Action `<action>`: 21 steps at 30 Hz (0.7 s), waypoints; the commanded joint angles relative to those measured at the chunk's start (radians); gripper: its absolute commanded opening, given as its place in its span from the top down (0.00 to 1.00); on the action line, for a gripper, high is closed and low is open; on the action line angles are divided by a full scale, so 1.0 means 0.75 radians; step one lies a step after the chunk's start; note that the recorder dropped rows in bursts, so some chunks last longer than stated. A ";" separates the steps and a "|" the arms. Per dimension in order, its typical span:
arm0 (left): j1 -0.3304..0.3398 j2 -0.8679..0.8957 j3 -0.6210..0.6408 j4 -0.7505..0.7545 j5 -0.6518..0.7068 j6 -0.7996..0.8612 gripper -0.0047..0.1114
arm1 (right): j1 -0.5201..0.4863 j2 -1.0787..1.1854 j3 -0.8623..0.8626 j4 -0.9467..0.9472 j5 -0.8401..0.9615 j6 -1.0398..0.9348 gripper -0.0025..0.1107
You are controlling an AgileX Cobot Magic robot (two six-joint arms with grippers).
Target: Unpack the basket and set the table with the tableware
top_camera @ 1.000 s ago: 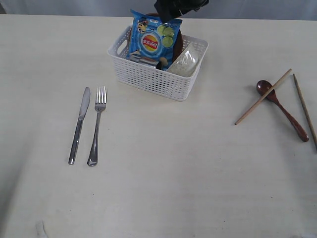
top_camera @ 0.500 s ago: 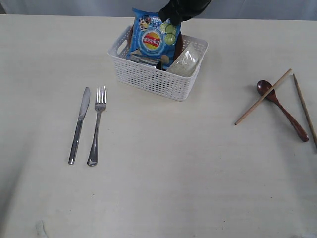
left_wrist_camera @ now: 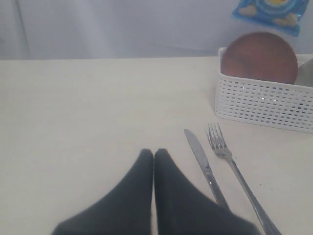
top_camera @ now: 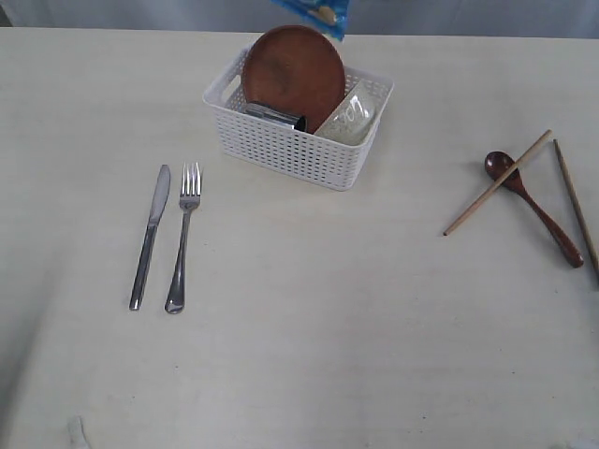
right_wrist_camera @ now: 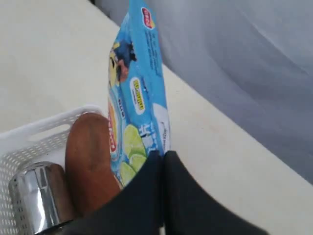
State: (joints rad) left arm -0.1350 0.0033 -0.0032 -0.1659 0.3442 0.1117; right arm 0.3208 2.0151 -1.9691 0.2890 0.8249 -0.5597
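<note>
- chips bag (top_camera: pixel 316 11): only the bottom corner shows in the exterior view, the rest is cut by the top edge; in the right wrist view its lower edge is hidden between the pinched fingers of the right gripper (right_wrist_camera: pixel 163 156)
- plate (top_camera: pixel 293 73): lower part hidden behind the basket (top_camera: pixel 299 154) wall
- cup (top_camera: pixel 276 116): only a dark strip shows above the wall
- bowl (top_camera: pixel 348 120): partly hidden, can't tell how it lies
- one chopstick (top_camera: pixel 573 196): runs off the right edge
- fork (left_wrist_camera: pixel 234 166): handle cut by the bottom edge in the left wrist view
- knife (left_wrist_camera: pixel 203 164): handle end hidden behind the left gripper (left_wrist_camera: pixel 153 152)
- small pale scrap (top_camera: pixel 77 432), bottom-left of the exterior view: too small to tell

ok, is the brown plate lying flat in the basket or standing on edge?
On edge: the plate stands tilted in the basket, face toward the exterior camera, top well above the rim.
</note>
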 commanded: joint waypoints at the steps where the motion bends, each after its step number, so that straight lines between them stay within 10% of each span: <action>1: -0.010 -0.004 0.004 0.000 -0.002 -0.001 0.96 | -0.176 -0.107 -0.010 -0.013 0.070 0.136 0.98; 12: -0.010 -0.004 0.004 0.000 -0.002 -0.001 0.96 | -0.791 -0.027 0.224 -0.196 0.348 0.568 0.98; 21: -0.010 -0.004 0.004 0.000 -0.002 -0.001 0.96 | -0.963 -0.010 0.656 -0.207 0.115 0.603 0.98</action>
State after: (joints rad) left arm -0.1350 0.0033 -0.0032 -0.1659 0.3442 0.1117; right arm -0.3773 2.0078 -1.5464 0.1310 0.9697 -0.1111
